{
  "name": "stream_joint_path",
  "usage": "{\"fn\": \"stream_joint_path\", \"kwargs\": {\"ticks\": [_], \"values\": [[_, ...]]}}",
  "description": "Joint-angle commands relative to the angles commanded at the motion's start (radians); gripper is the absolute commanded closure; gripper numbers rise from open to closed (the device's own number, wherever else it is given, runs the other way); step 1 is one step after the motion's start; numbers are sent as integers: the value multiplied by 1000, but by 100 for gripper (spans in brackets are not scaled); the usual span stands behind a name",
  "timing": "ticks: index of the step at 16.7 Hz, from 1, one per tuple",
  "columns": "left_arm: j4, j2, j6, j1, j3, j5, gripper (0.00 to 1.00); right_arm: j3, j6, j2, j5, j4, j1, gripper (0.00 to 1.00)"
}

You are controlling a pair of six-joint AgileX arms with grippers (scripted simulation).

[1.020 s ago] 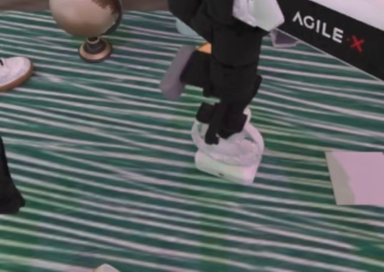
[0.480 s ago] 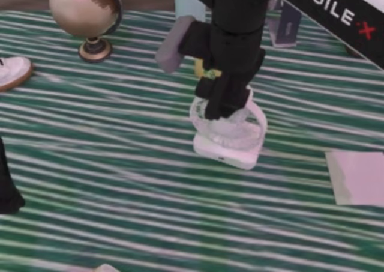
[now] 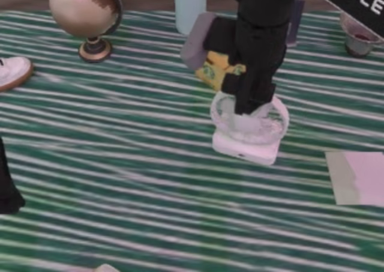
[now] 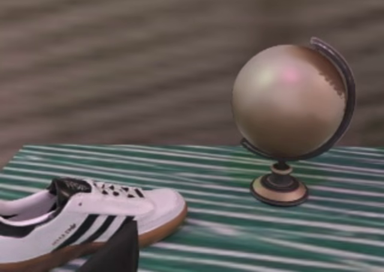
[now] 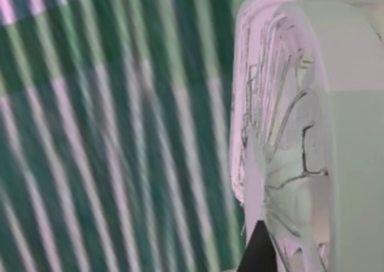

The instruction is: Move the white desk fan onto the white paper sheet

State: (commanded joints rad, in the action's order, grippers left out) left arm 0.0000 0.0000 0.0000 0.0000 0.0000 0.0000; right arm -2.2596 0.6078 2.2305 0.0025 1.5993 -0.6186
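Right gripper sits down over the white desk fan, right of counter centre, jaws closed on the top of the round grille. Fan's white base is at the near side, and whether it touches the counter can't be told from above. The right wrist view shows the fan close up, grille and blades filling one side, a dark fingertip against it, striped green cloth behind.

White paper sheet lies flat at the right edge of the counter, near side of the fan, apart from it, nothing on it.

Left gripper parked at the left edge; jaw state can't be told.

Far left: globe on a round stand, and a white sneaker at the left edge. Behind the fan a yellow packet, a pale-blue cylinder far centre, a small bowl far right.
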Motion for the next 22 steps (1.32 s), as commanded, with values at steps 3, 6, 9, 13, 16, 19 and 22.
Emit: {"fn": "stream_joint_path", "kwargs": {"ticks": [3, 6, 9, 13, 16, 19, 22], "values": [[0, 0, 0, 0, 0, 0, 0, 165, 174, -114, -2, -45, 96, 100], [0, 0, 0, 0, 0, 0, 0, 370, 398, -259, -6, -107, 208, 100], [0, 0, 0, 0, 0, 0, 0, 572, 609, -397, -8, -164, 319, 100], [0, 0, 0, 0, 0, 0, 0, 738, 773, -519, -8, -211, 421, 100], [0, 0, 0, 0, 0, 0, 0, 758, 793, -536, -8, -217, 436, 100], [0, 0, 0, 0, 0, 0, 0, 760, 789, -533, -8, -218, 432, 100], [0, 0, 0, 0, 0, 0, 0, 814, 788, -530, -9, -281, 437, 100]]}}
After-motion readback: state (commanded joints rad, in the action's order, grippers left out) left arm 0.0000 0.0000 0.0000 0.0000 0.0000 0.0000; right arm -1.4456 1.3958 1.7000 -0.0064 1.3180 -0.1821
